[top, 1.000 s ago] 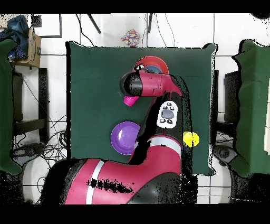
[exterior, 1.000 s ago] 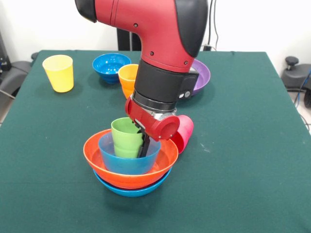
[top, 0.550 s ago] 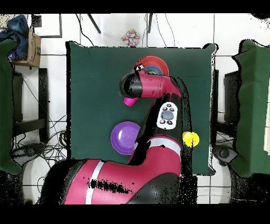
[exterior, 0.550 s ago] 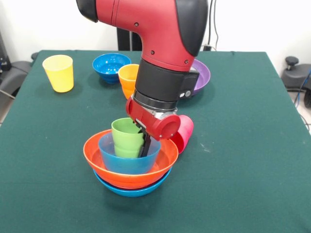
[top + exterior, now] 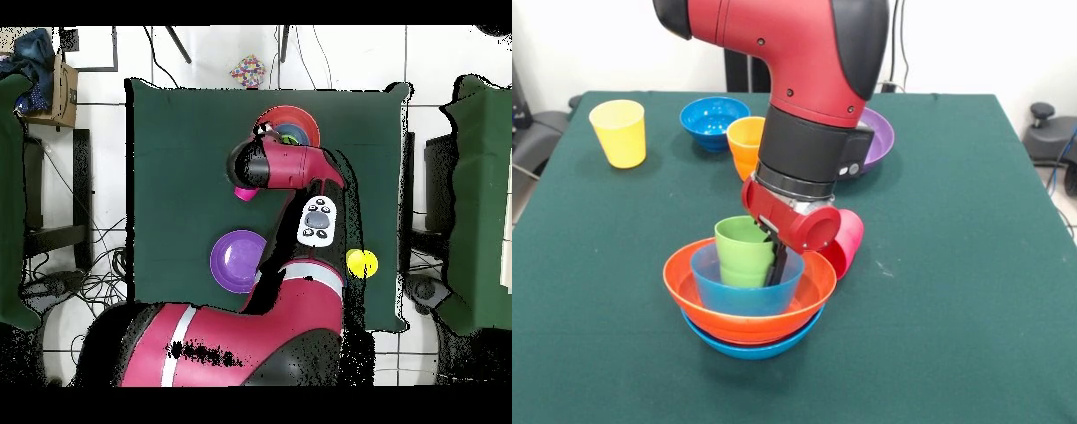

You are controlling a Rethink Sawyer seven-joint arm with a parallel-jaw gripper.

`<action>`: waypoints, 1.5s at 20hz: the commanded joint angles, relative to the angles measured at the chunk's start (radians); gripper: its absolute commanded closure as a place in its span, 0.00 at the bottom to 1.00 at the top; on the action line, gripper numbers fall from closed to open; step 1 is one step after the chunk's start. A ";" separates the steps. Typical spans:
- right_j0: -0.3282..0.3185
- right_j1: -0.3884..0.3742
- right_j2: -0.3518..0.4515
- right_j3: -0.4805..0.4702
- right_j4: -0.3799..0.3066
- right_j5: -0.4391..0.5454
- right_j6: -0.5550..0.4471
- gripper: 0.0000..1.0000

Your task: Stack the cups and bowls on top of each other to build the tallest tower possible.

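The tower stands at the table's near middle: a wide light-blue bowl (image 5: 750, 347) at the base, a large orange bowl (image 5: 684, 291) in it, then a smaller light-blue bowl (image 5: 733, 296) with the light-green cup (image 5: 740, 252) upright inside. My gripper (image 5: 774, 272) reaches down into this stack, right against the green cup's right wall; the wrist hides its grip. A magenta-pink cup (image 5: 847, 243) lies on its side just behind the stack. In the overhead view the arm covers most of the orange bowl (image 5: 306, 118).
A yellow cup (image 5: 618, 132) stands at the back left, a blue bowl (image 5: 711, 119) and an orange cup (image 5: 743, 141) at the back middle. A purple bowl (image 5: 881, 140) sits behind the arm. Overhead, the purple bowl (image 5: 238, 260) and yellow cup (image 5: 362, 263) lie near the base.
The wrist has hardly moved. The green cup and the bowls stay about where they were.
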 commanded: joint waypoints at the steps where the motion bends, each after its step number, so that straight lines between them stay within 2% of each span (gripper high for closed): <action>1: 0.021 0.002 0.082 0.062 0.008 -0.035 0.060 1.00; 12: -0.013 0.060 0.127 0.005 0.009 -0.038 0.022 1.00; 17: -0.012 0.065 0.117 -0.017 0.011 0.046 -0.008 1.00; 21: -0.002 0.064 0.093 -0.041 0.015 0.180 -0.037 1.00; 30: -0.011 0.072 0.099 -0.065 0.012 0.235 -0.051 1.00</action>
